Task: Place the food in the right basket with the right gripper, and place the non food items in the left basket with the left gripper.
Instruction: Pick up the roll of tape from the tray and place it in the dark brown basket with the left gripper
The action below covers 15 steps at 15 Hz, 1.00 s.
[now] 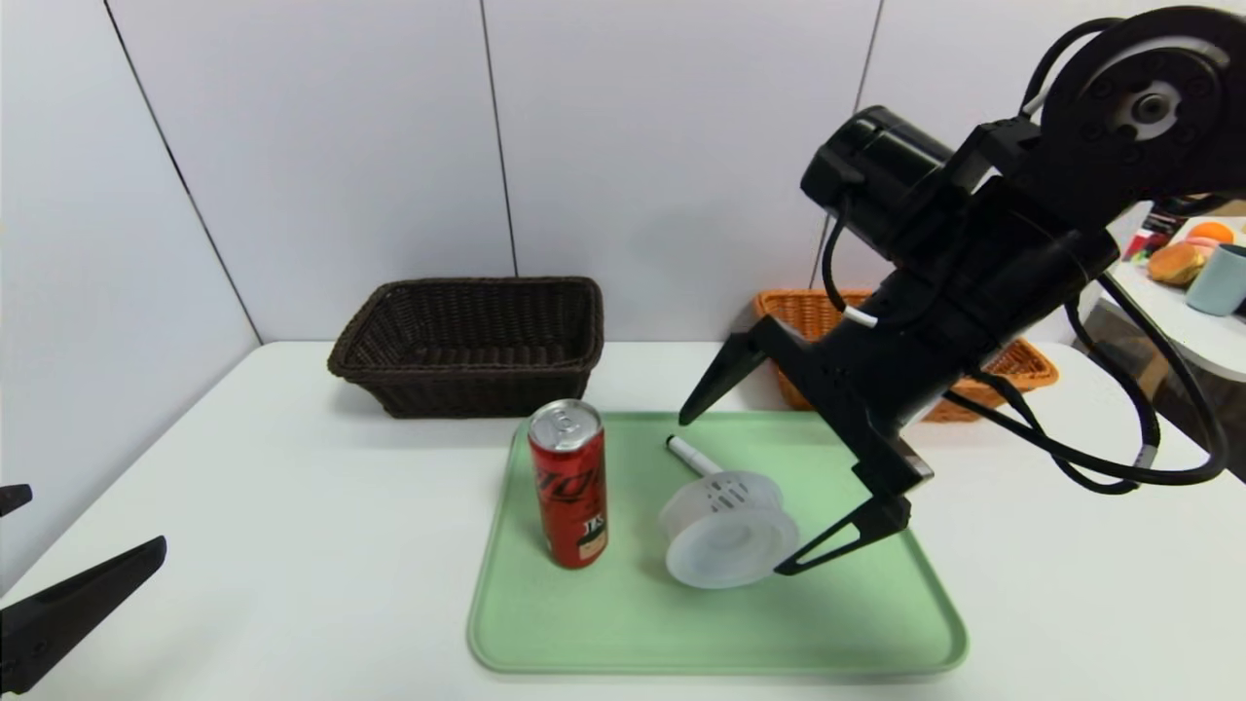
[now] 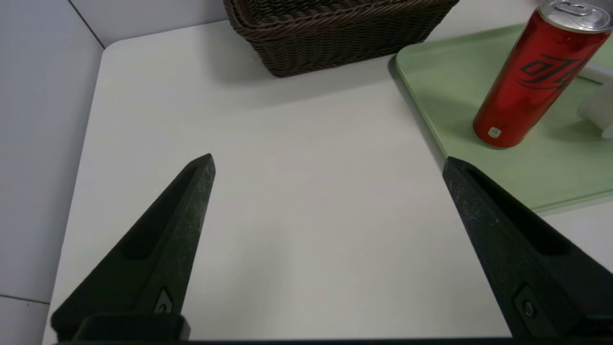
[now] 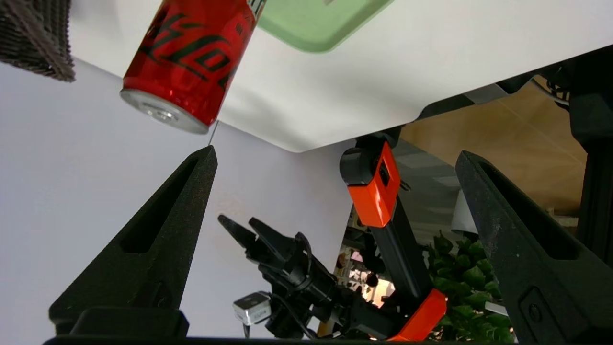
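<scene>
Right gripper spread above the green tray; left gripper spread well above the table's left edge.

Head view: the right gripper (image 1: 735, 492), fingers wide apart, hangs over the white plastic spool (image 1: 725, 528) and white marker pen (image 1: 692, 455) on the pale green plastic tray (image 1: 623, 633); the red drink can (image 1: 569, 482) stands upright beside them, with the dark brown wicker basket (image 1: 472, 341) and orange wicker basket (image 1: 808, 312) behind.
Left wrist view: the left gripper (image 2: 328, 163) is open above the bare white table (image 2: 297, 191).
Right wrist view: the can shows beyond the spread fingers.

A robot lab, it seems; plain white panel walls (image 1: 623, 146); bare white table (image 1: 273, 545).
</scene>
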Motion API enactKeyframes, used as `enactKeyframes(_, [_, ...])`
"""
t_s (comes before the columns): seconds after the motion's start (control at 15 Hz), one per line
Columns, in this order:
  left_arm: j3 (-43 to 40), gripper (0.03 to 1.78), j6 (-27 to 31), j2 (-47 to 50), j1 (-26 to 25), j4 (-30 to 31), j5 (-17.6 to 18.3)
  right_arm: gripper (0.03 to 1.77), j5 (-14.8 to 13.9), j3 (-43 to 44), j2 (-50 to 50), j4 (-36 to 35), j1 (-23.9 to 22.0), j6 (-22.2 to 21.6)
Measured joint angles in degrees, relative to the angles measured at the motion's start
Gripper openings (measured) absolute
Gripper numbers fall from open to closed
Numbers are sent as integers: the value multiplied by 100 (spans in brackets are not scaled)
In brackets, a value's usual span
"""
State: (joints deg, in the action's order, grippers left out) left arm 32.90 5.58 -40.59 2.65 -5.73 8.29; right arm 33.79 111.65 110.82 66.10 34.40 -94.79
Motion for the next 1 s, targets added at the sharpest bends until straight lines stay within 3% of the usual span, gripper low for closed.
enactKeyframes(0.67, [-24, 169, 1, 7, 0, 85, 0, 171, 13, -35, 475, -20, -327, -11])
enactKeyframes(1.0, [-30, 169, 0, 16, 5, 85, 2, 171, 232, -20, 657, -28, -428, -13])
